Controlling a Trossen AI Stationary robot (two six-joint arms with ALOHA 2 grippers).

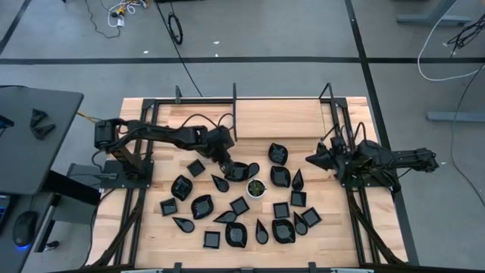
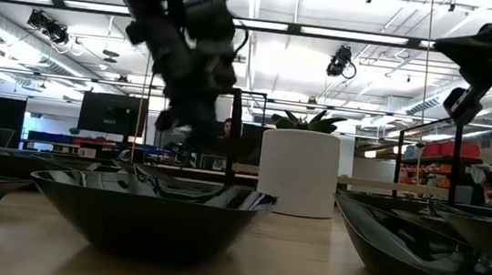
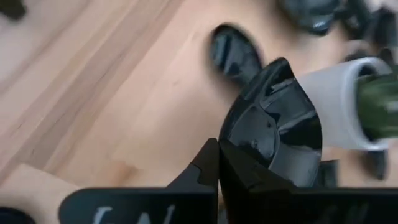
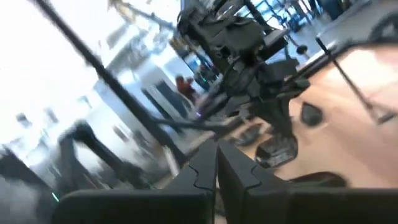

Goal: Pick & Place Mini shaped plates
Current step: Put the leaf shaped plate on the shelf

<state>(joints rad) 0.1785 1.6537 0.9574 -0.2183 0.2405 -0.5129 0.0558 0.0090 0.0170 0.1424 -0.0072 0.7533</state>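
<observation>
Several mini shaped plates, small and glossy black point(image 1: 201, 205), lie flat on the wooden table point(image 1: 151, 243) around a white cup with green inside point(image 1: 258, 187). My left gripper point(image 1: 231, 165) reaches in from the left to mid-table and is shut on one rounded plate point(image 3: 273, 124), just left of the cup point(image 3: 339, 106). My right gripper point(image 1: 311, 159) is shut on nothing and hangs folded back over the table's right side, above bare wood there. My left gripper pinches the rounded plate's rim point(image 3: 239, 155) at the edge nearest the arm, between its two fingers. The fingers slant down from the table's left. The plate sticks out past the fingertips toward the cup, tilted; whether its far end touches the table I cannot tell.
More plates lie close by: a leaf-shaped one point(image 1: 220, 182) just near of the held plate and a square one point(image 1: 195, 167) to its left. A black metal frame point(image 1: 235, 114) borders the table's far side and both sides. Bare wood point(image 1: 265, 117) lies at the far middle.
</observation>
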